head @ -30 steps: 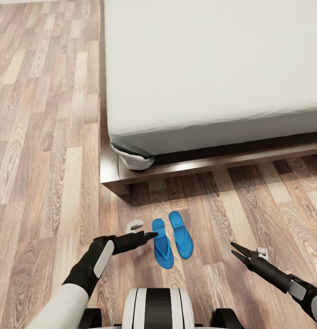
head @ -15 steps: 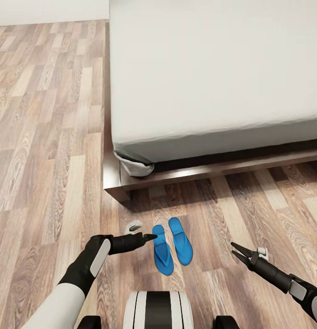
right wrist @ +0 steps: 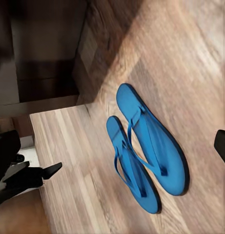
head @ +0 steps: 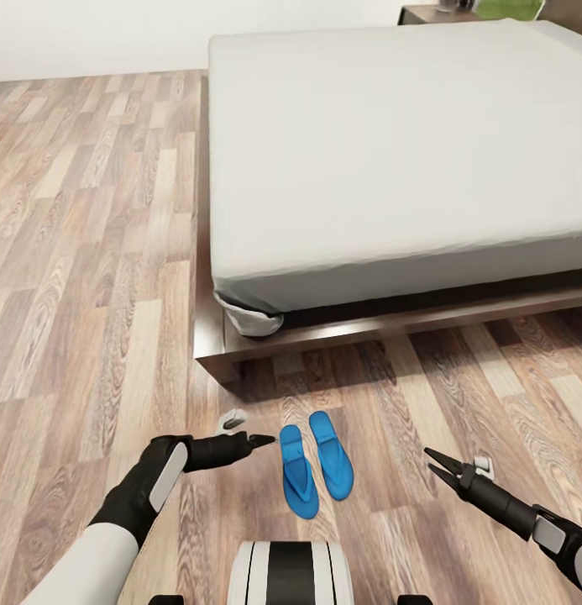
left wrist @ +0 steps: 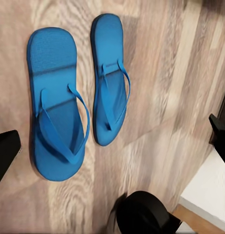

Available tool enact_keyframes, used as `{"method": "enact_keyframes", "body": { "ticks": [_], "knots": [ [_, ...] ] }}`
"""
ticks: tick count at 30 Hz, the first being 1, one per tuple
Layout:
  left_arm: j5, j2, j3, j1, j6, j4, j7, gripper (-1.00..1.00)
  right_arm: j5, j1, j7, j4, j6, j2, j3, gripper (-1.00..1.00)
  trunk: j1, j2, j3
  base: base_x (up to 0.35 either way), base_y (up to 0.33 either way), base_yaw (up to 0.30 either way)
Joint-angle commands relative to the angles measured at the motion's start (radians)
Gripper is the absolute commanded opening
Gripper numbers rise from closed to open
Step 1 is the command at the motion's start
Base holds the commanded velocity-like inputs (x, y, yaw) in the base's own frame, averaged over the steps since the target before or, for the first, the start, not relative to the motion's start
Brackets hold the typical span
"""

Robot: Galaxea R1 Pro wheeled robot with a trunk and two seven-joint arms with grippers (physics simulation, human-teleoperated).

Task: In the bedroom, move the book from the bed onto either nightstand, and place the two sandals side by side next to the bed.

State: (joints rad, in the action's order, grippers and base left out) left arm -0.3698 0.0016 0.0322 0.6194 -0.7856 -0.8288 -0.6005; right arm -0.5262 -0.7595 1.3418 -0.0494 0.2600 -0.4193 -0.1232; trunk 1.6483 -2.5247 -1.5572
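Already the two sandals (head: pixel 316 460) lie side by side on the floor (head: pixel 89 277), just off the corner of the bed (head: pixel 391 151), so the book is the likely step left. No book shows on the mattress from here, though its far end is hard to read. The left claw (head: pixel 263 439) is open and empty beside the sandals; the right claw (head: pixel 436 464) is spread, holding nothing. Back away without nudging the pair.

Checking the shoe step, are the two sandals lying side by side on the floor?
Yes, both sandals lie parallel, nearly touching, on the wood floor.
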Motion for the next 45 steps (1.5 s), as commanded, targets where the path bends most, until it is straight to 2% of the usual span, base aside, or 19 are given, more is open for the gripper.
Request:
{"method": "enact_keyframes", "body": {
  "ticks": [1,2,3,4,12,21,30,36,45],
  "knots": [
    [-0.003,0.009,0.001,-0.001,-0.006,0.000,-0.015,1.00,0.004,-0.001,-0.005,-0.004,0.010,-0.001,-0.007,1.00,-0.001,0.000,0.003,0.000,0.000,0.000],
    [-0.003,0.009,0.001,-0.001,-0.006,0.000,-0.015,1.00,0.004,-0.001,-0.005,-0.004,0.010,-0.001,-0.007,1.00,-0.001,0.000,0.007,0.000,0.000,0.000],
    [-0.002,0.025,0.001,-0.003,-0.006,0.001,-0.049,1.00,0.004,-0.001,-0.020,-0.004,0.010,-0.005,-0.007,1.00,-0.001,0.000,0.011,0.000,0.000,0.000],
    [-0.002,0.025,0.001,-0.003,-0.006,0.001,-0.049,1.00,0.004,-0.001,-0.020,-0.004,0.010,-0.005,-0.007,1.00,-0.002,0.001,0.015,0.000,0.000,0.000],
    [0.004,0.084,0.002,-0.016,-0.005,0.005,-0.183,1.00,0.005,0.014,-0.043,-0.004,0.010,-0.017,-0.007,1.00,-0.006,0.003,0.046,0.000,0.000,0.000],
    [0.000,0.132,0.003,-0.043,-0.005,0.031,-0.236,1.00,0.006,0.022,-0.047,-0.004,0.011,-0.018,-0.007,1.00,-0.010,0.005,0.081,0.000,0.000,0.000],
    [0.004,0.151,0.002,-0.077,0.004,0.097,-0.302,1.00,0.007,0.023,-0.048,-0.004,0.012,-0.011,-0.007,1.00,-0.014,0.007,0.116,0.000,0.000,0.000],
    [0.006,0.159,0.001,-0.087,0.027,0.171,-0.321,1.00,0.008,0.023,-0.059,-0.004,0.013,-0.009,-0.006,1.00,-0.016,0.008,0.139,0.000,0.000,0.000],
    [0.002,0.193,0.001,-0.091,0.069,0.240,-0.355,1.00,0.008,0.025,-0.068,-0.006,0.013,-0.003,-0.007,1.00,-0.020,0.010,0.174,0.000,0.000,0.000]
  ]
}}
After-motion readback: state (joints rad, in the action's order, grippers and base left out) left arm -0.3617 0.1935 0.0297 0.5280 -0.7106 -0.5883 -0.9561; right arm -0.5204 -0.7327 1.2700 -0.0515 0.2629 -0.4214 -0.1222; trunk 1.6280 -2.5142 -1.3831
